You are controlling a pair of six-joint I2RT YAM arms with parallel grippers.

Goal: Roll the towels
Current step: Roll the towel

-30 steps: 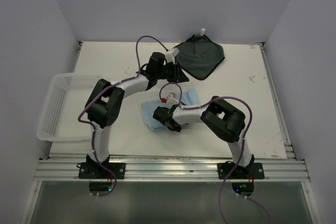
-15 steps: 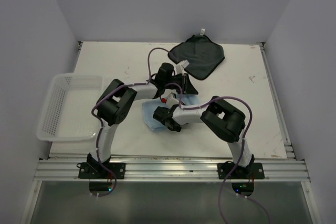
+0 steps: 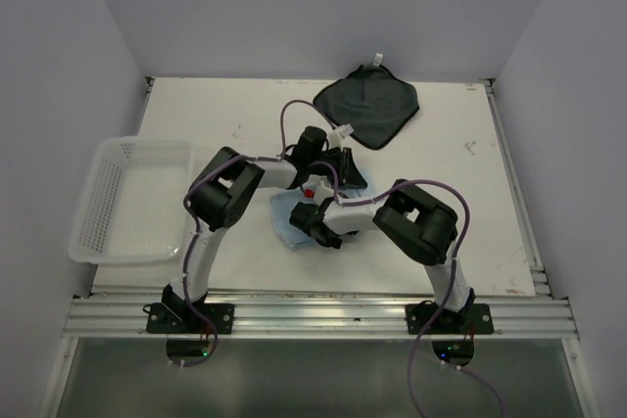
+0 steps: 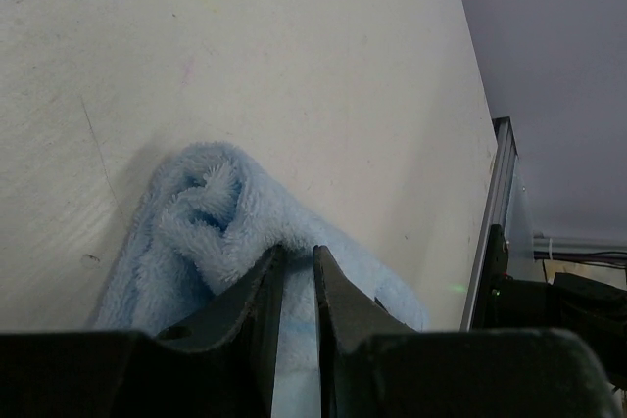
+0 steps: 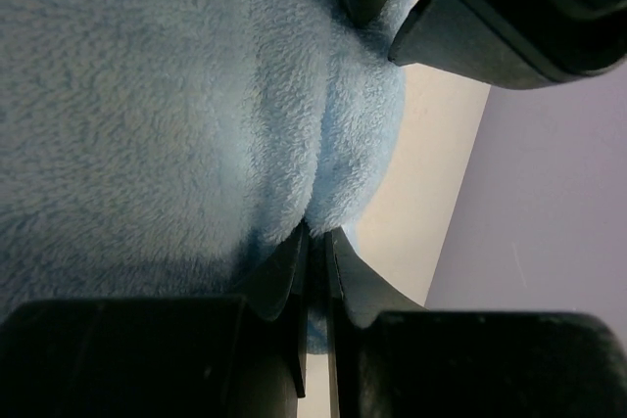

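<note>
Seen from above, the left hand (image 3: 349, 169) and right hand (image 3: 312, 224) cover most of the light blue towel (image 3: 283, 222), and their fingertips cannot be made out. The right wrist view cuts this cloth off at its left and top edges. The white tag (image 3: 375, 57) on the dark towel (image 3: 370, 105) is too small to read.

No words or numbers can be read anywhere. The dark towel (image 3: 370, 110) has a little white tag (image 3: 374, 56) at its far corner, but it is too small to show any writing.
</note>
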